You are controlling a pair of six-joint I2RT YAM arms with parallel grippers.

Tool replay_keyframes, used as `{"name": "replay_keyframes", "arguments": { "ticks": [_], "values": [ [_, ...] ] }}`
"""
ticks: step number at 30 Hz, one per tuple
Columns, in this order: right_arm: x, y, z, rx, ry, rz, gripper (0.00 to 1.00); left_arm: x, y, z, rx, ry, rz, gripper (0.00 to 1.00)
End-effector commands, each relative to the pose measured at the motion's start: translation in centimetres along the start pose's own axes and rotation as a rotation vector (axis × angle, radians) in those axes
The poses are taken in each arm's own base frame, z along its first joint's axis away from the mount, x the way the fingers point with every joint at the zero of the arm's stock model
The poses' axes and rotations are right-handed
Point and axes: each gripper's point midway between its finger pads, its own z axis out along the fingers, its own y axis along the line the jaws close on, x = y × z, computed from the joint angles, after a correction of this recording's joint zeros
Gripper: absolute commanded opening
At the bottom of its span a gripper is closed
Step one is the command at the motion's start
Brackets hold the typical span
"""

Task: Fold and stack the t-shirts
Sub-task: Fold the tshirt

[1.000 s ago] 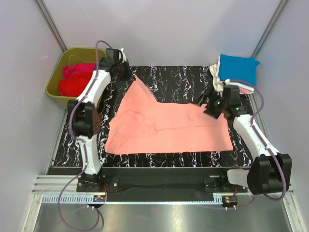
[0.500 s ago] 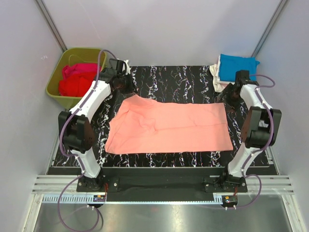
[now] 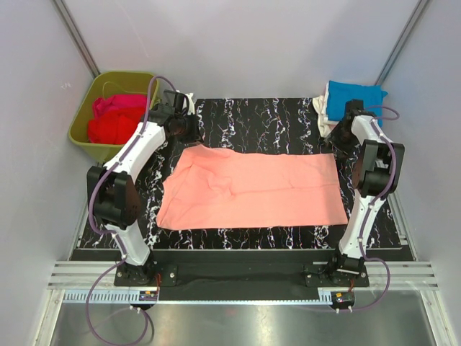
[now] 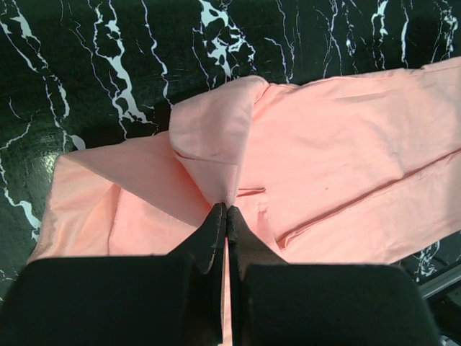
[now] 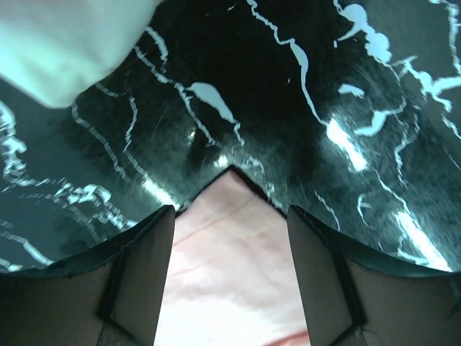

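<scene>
Salmon-pink t-shirt (image 3: pixel 252 191) is still held up off the worktop (image 3: pixel 274 115) at its far left (its raised far-left peak has moved nearer the front), left fingers (image 4: pixel 210 234) clenched on that corner's fold, right fingers (image 5: pixel 144 274) parted astride the far-right corner, so folding looks ready to begin.

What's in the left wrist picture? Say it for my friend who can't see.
A black pincer, shut, pinches up a fold of a salmon-pink t-shirt. The shirt lies rumpled on a black table with white marble veins.
</scene>
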Motion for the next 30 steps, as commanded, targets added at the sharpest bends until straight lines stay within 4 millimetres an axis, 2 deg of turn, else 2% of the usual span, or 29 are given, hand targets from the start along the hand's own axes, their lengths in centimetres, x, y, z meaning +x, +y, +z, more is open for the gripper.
{"name": "replay_keyframes", "arguments": {
  "ticks": [1, 5, 8, 10, 15, 18, 21, 24, 28, 29, 30],
  "values": [
    [-1.2, 0.1, 0.0, 0.025, -0.031, -0.02, 0.7, -1.3, 0.1, -0.4, -0.006, -0.051, 0.05, 0.0],
    [-1.2, 0.5, 0.9, 0.017, -0.023, -0.017, 0.65, -1.2, 0.2, 0.1, -0.004, -0.045, 0.049, 0.0],
    [-1.1, 0.6, 1.1, 0.009, -0.018, -0.017, 0.56, -1.1, 0.3, 0.3, -0.004, -0.042, 0.043, 0.0],
    [-0.8, 0.8, 1.2, -0.007, -0.009, -0.013, 0.44, -1.1, 0.3, 0.5, -0.002, -0.041, 0.039, 0.0],
    [0.0, 0.7, 1.6, -0.019, 0.003, -0.014, 0.24, -1.2, 0.2, 0.5, 0.003, -0.042, 0.034, 0.0],
    [0.3, 0.7, 2.0, -0.023, 0.015, -0.02, 0.02, -1.2, 0.2, 0.3, -0.003, -0.043, 0.039, 0.0],
    [0.0, 1.1, 1.6, -0.04, 0.013, -0.019, 0.0, -1.5, 0.5, 0.0, -0.024, -0.043, 0.049, 0.0],
    [-0.5, 1.5, 0.4, -0.053, 0.004, -0.023, 0.0, -2.0, 0.4, -0.8, -0.037, -0.049, 0.063, 0.0],
    [-1.2, 1.8, -2.4, -0.078, -0.028, -0.023, 0.0, -2.6, 0.1, -2.8, -0.056, -0.076, 0.076, 0.0],
    [-1.8, 2.0, -4.0, -0.097, -0.058, -0.019, 0.0, -2.6, 0.0, -3.2, -0.058, -0.081, 0.077, 0.0],
    [-1.7, 1.9, -4.5, -0.101, -0.065, -0.018, 0.0, -2.5, -0.1, -4.0, -0.061, -0.088, 0.081, 0.0]
  ]
}}
